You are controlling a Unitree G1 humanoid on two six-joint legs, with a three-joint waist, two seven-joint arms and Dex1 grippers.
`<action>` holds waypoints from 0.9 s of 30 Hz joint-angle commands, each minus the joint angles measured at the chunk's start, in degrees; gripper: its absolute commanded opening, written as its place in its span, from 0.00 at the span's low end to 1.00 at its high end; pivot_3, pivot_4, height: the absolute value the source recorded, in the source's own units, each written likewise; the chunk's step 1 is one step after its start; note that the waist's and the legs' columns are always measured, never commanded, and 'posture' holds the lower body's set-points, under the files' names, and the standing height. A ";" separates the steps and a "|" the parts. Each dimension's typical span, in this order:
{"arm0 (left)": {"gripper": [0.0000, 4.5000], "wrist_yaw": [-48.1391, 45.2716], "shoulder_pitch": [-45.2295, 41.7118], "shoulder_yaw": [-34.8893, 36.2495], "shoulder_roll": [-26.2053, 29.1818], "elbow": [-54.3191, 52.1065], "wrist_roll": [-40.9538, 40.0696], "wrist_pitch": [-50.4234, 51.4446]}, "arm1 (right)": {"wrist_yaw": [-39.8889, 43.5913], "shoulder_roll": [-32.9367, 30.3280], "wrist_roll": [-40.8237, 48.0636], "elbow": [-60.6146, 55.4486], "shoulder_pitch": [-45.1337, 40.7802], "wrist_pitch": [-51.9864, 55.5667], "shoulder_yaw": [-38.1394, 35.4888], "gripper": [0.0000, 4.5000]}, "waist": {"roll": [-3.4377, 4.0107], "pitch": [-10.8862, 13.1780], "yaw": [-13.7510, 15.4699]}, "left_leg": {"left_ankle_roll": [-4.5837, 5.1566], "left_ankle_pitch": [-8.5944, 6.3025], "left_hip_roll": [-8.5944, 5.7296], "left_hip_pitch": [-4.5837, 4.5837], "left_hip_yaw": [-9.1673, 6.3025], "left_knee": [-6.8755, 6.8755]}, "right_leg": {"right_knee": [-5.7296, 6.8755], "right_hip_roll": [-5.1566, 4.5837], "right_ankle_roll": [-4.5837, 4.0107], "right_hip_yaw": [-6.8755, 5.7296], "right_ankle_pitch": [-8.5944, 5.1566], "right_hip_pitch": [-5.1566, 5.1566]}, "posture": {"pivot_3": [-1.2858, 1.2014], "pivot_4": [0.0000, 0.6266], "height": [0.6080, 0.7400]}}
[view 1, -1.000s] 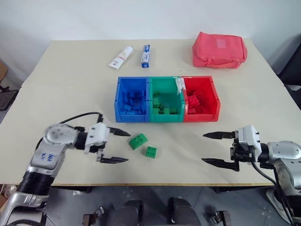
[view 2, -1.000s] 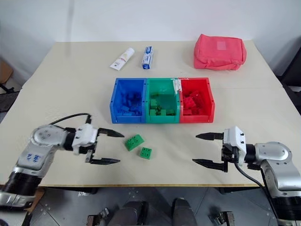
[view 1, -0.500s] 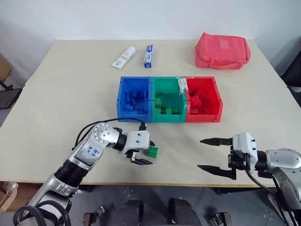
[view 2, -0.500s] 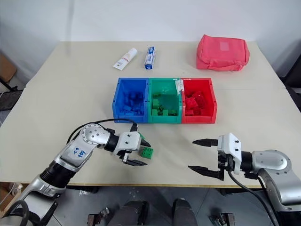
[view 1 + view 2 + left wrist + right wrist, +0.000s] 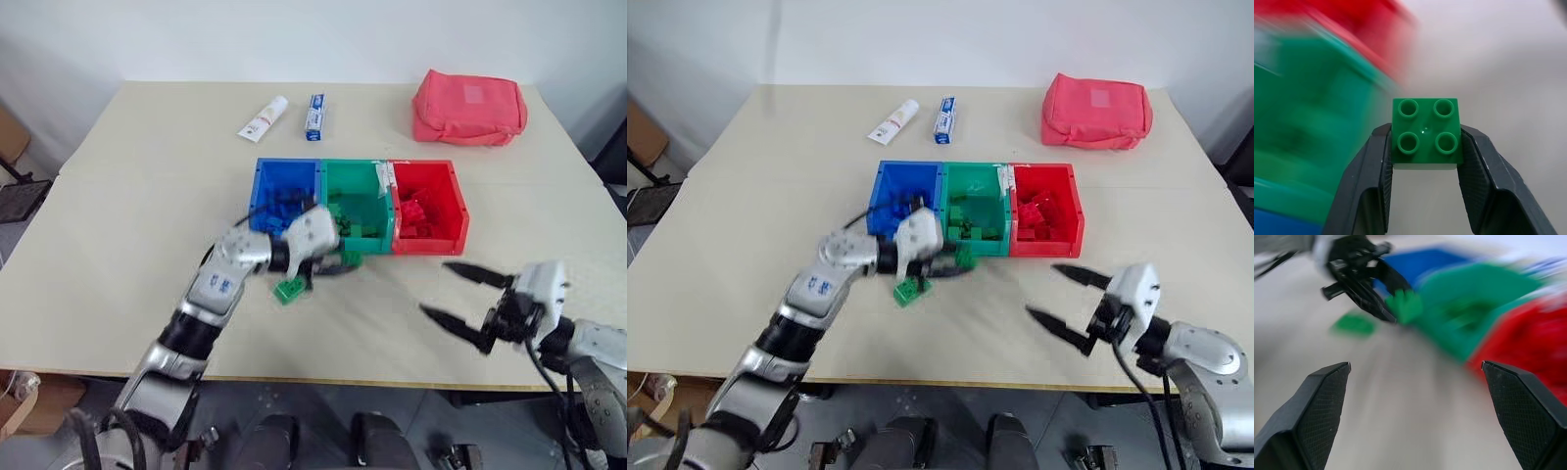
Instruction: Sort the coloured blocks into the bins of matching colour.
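Left gripper (image 5: 1425, 159) has its fingers clenched on a square green block (image 5: 1425, 133), just short of the green bin (image 5: 355, 196). Carry it over the rim before releasing; right gripper (image 5: 468, 302) hangs spread, empty.

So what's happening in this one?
The left gripper is shut on a square green block and holds it by the front of the green bin, not yet over it. A second green block lies on the table in front of the bins. The right gripper hangs open and empty over the table.
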 commanded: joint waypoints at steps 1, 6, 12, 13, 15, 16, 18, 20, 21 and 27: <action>0.33 10.31 -6.21 2.72 -3.70 10.30 2.89 -4.89 | -4.23 1.57 0.15 -1.41 -0.25 -0.83 -2.36 1.00 | -0.01 0.00 0.01 | 0.00 0.00 0.00 0.02 0.00 -0.02 | 0.01 0.02 0.00 -0.03 0.00 0.00 | 0.52 0.24 1.00; 0.49 13.22 -10.03 3.60 -6.41 18.39 2.91 -7.67 | -4.70 1.67 0.83 -2.28 0.32 -0.30 -1.62 1.00 | -0.01 0.00 -0.45 | 0.00 0.00 0.00 0.02 0.12 -0.08 | 0.07 0.07 0.01 -0.02 0.00 -0.08 | 0.52 0.24 1.00; 0.90 8.62 -6.43 5.46 -4.48 14.23 -0.56 -12.39 | -3.98 1.32 0.23 -1.95 0.35 -1.23 -1.13 1.00 | -0.01 0.00 -0.44 | 0.00 0.00 0.00 0.01 0.14 -0.07 | 0.10 0.08 0.01 0.02 0.00 -0.13 | 0.52 0.24 1.00; 0.96 9.12 -5.94 5.94 -3.86 13.90 -0.34 -13.40 | -3.75 1.22 0.25 -1.92 0.34 -1.28 -1.03 1.00 | -0.01 0.00 -0.48 | 0.00 0.00 0.00 0.01 0.13 -0.07 | 0.10 0.07 0.01 0.02 0.00 -0.13 | 0.52 0.24 1.00; 0.98 6.27 -3.84 6.35 -1.13 12.36 -1.06 -14.87 | -2.90 0.84 0.10 -1.83 0.37 -1.60 -0.71 1.00 | 0.00 0.00 -0.60 | 0.00 0.00 0.03 0.02 0.14 -0.07 | 0.10 0.08 0.01 0.04 0.00 -0.14 | 0.52 0.24 1.00; 0.98 3.71 -1.47 7.09 1.59 11.03 -1.82 -16.41 | -2.41 0.69 0.09 -1.38 0.09 -1.70 -0.48 1.00 | 0.01 -0.01 -0.68 | 0.00 0.00 0.04 0.02 0.14 -0.08 | 0.10 0.08 0.01 0.06 0.00 -0.14 | 0.52 0.24 1.00; 0.98 -3.92 3.41 8.77 6.06 6.97 -6.50 -17.28 | -0.88 0.13 -0.32 -0.29 -0.52 -2.27 0.09 1.00 | 0.04 -0.03 -1.18 | -0.01 -0.01 0.04 0.09 0.15 -0.16 | 0.09 0.07 0.01 0.15 0.00 -0.15 | 0.52 0.24 1.00; 0.98 -10.72 9.15 10.97 11.47 3.16 -10.17 -19.22 | 1.95 -0.99 -1.58 0.93 -1.08 -3.50 1.47 1.00 | 0.04 -0.03 -1.35 | -0.03 -0.01 0.05 0.12 0.12 -0.21 | 0.10 0.03 0.00 0.18 0.00 -0.16 | 0.52 0.24 1.00; 0.98 -13.59 12.57 13.74 14.26 2.04 -12.67 -20.45 | 3.57 -1.66 -2.27 1.51 -1.60 -3.94 2.76 1.00 | 0.05 -0.03 -1.48 | -0.03 -0.01 0.06 0.12 0.11 -0.21 | 0.08 0.02 0.00 0.18 0.00 -0.16 | 0.52 0.24 1.00; 0.98 -16.41 27.94 24.71 24.06 -2.90 -18.37 -20.88 | 10.98 -4.15 -4.60 4.95 -4.45 -7.38 7.72 1.00 | 0.05 -0.03 -1.52 | -0.03 -0.03 0.06 0.12 -0.04 -0.19 | -0.01 -0.14 -0.03 0.19 -0.01 -0.06 | 0.52 0.24 1.00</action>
